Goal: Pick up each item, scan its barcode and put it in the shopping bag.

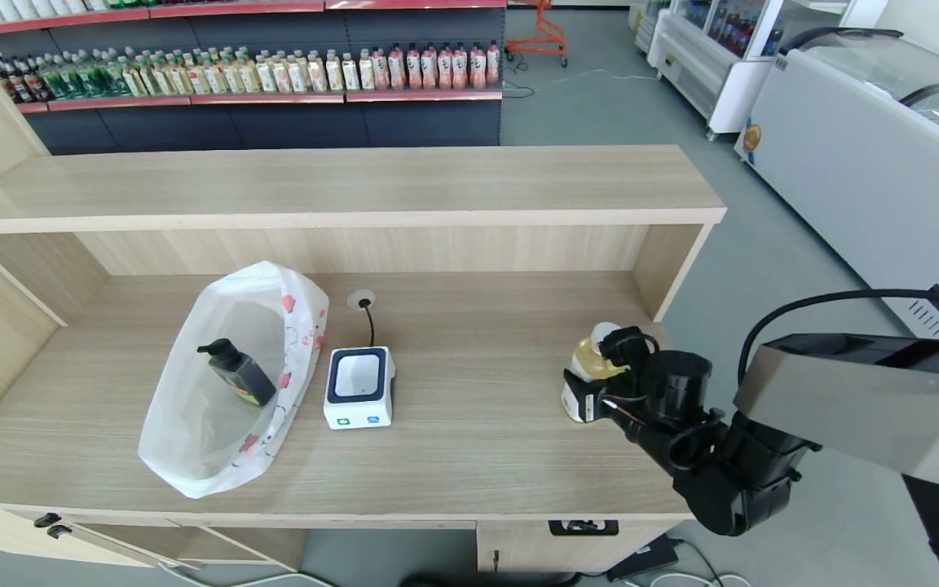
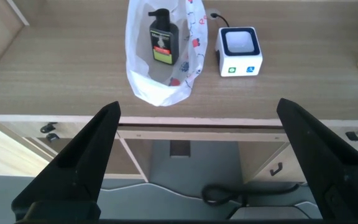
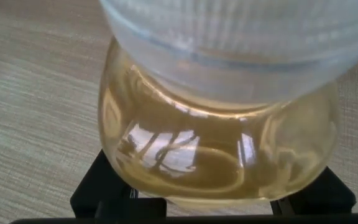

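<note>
While the bottle (image 1: 586,363) (image 3: 216,143) is standing at the right end of the counter (image 1: 478,440), about midway between its front and back edges, its long axis is running upright or close to it, with the cap pointing up. It is showing a clear, rounded body filled with pale yellow liquid, a ribbed whitish cap and a white label low on its side. The right gripper (image 1: 600,372) (image 3: 213,200) is clasping it, its black fingers (image 3: 101,190) pressing on either side of the lower body; whether the base is touching the wood is hard to tell. The left gripper (image 2: 199,109) is hanging in front of the counter, higher than its top, with its two fingers spread wide and nothing between them. Well apart from the bottle, toward the left, the white shopping bag (image 1: 192,456) (image 2: 157,93) is lying open with a dark pump bottle (image 1: 240,377) (image 2: 161,40) inside, and the white scanner (image 1: 359,387) (image 2: 240,50) is sitting just beside the bag.
</note>
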You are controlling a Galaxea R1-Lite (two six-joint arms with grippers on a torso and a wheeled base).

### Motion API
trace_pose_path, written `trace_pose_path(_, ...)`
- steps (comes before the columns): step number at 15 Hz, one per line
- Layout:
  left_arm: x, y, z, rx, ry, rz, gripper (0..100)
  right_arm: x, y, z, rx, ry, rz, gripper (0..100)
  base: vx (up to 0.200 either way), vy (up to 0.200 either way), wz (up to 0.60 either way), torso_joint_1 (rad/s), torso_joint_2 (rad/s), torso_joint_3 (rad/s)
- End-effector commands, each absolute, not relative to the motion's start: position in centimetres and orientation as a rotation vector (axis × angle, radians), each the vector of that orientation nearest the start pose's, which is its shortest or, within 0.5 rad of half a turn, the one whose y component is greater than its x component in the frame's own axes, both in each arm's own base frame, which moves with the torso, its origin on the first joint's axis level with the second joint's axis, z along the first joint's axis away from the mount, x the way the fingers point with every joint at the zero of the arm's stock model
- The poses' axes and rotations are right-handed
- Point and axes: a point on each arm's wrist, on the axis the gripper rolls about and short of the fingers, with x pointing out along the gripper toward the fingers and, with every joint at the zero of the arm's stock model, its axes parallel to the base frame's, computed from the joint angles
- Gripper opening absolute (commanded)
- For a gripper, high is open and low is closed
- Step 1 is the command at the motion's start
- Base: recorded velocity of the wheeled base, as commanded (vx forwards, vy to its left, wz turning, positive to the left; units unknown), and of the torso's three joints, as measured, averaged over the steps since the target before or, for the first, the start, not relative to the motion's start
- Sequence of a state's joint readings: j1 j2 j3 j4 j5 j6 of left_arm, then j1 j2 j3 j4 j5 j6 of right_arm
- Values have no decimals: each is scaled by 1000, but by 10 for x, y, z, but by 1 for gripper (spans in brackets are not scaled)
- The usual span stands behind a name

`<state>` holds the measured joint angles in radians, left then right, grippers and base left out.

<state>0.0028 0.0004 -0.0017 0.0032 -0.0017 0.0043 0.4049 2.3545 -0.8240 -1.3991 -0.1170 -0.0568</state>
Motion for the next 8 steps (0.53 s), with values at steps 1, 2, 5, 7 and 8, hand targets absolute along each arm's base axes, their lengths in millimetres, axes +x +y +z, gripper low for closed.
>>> trace_pose_path(1,-23,0,76,5,2,2,100,357,129,87,32,63,281,0,0,0,0,0,0,0)
trace_pose_path(2,-23,0,76,5,2,2,100,352,114,111,99,73,306,0,0,0,0,0,0,0)
trace_pose_path(5,-23,0,76,5,2,2,100,295,77,205,262,87,667,0,0,0,0,0,0,0)
trace_pose_path(7,-23,0,76,5,2,2,100,248,71,233,266,135,909,0,0,0,0,0,0,0)
trace_pose_path(8,-23,0,76,5,2,2,100,234,71,237,242,129,993,0,0,0,0,0,0,0)
